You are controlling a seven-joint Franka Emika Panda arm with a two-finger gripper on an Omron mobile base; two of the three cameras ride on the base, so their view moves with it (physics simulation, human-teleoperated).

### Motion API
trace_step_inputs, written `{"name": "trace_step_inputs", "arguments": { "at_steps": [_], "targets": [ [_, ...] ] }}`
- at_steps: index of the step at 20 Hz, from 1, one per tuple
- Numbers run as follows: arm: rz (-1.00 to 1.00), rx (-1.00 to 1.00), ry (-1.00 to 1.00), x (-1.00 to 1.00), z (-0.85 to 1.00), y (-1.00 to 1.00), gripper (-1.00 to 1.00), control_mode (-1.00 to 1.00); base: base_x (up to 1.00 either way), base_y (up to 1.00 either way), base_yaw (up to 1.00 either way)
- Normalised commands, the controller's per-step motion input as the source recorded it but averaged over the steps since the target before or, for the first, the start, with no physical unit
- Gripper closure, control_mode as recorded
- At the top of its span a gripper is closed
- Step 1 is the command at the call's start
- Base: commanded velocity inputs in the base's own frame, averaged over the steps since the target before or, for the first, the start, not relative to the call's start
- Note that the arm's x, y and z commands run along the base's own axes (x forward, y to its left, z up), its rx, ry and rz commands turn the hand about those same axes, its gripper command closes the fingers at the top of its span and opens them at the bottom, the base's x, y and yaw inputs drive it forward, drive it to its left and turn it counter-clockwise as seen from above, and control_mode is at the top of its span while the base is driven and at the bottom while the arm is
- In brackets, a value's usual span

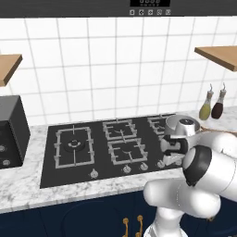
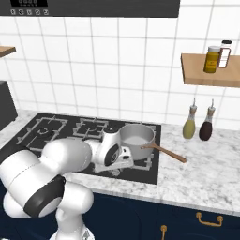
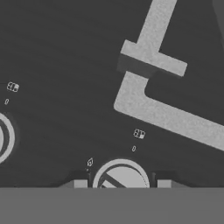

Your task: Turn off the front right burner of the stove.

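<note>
You had the gripper (image 3: pixel 121 183) down low over the front edge of the stove (image 1: pixel 99 164), right above a silver knob (image 3: pixel 121 176) in the knob row; in the hand view the two fingertips (image 3: pixel 80 184) sat spread to either side of that knob, apart from it, so the hand was open about the knob's width and holding nothing. A second knob (image 3: pixel 3 138) sat at the left edge of that view, and a corner of a grey grate (image 3: pixel 153 83) ran across the black glass above. From the right base view, your arm's wrist (image 2: pixel 112 152) was bent down at the stove's front right corner. The front right burner (image 2: pixel 140 159) sat just behind it, mostly covered by a steel saucepan (image 2: pixel 136 139) with a wooden handle (image 2: pixel 166 152) pointing right over the counter (image 2: pixel 197 173). Two bottles (image 2: pixel 199 124) stood by the tiled wall.
</note>
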Motion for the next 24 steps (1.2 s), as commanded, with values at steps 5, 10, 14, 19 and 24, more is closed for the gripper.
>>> {"name": "trace_step_inputs", "arguments": {
  "at_steps": [5,10,14,19,24],
  "targets": [
    [-0.46,0.08,-0.24,-0.61,0.0,-0.19,1.0,-1.0,0.0,0.0,0.0],
    [-0.66,0.06,-0.23,-0.41,0.0,-0.01,1.0,-1.0,0.0,0.0,0.0],
    [-0.75,0.06,-0.13,-0.13,0.0,-0.06,1.0,-1.0,0.0,0.0,0.0],
    [-0.79,0.05,-0.12,-0.05,0.0,-0.02,1.0,-1.0,0.0,0.0,0.0],
    [-0.85,0.02,-0.11,0.0,0.0,0.0,1.0,-1.0,0.0,0.0,0.0]
  ]
}}
